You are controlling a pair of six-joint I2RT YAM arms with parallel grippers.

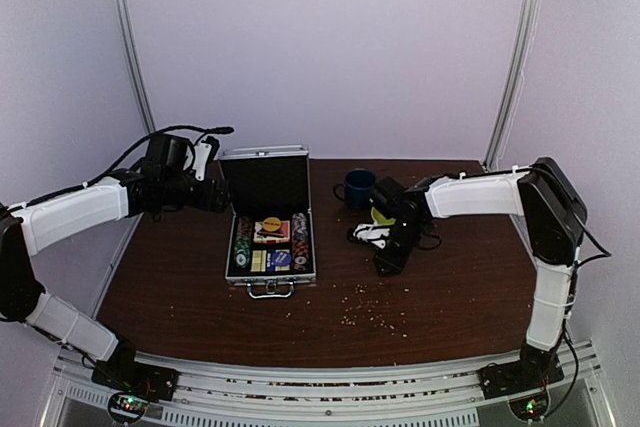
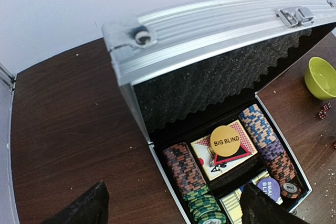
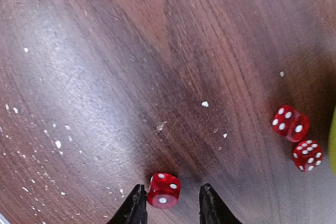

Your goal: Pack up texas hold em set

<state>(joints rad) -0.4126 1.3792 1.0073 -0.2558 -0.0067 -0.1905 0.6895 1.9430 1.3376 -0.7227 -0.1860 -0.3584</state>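
Note:
The silver briefcase [image 1: 268, 209] stands open on the table, its lid [image 2: 210, 30] upright with black foam inside. Rows of poker chips [image 2: 184, 169] lie along both sides. A card box [image 2: 207, 153] in the middle carries a red triangle [image 2: 240, 155] and a yellow "BIG BLIND" disc [image 2: 225, 140]. My left gripper [image 2: 173, 208] is open and empty, hovering left of the case [image 1: 222, 197]. My right gripper [image 3: 170, 203] is open and low over the table right of the case [image 1: 386, 263]. A red die [image 3: 164, 190] sits between its fingers, against the left one. Two more dice [image 3: 290, 123] lie to the right.
A dark blue mug [image 1: 356, 188] and a yellow-green bowl [image 2: 321, 77] stand right of the case, behind my right gripper. Pale crumbs [image 1: 370, 312] are scattered on the brown table in front. White walls close in the back and sides.

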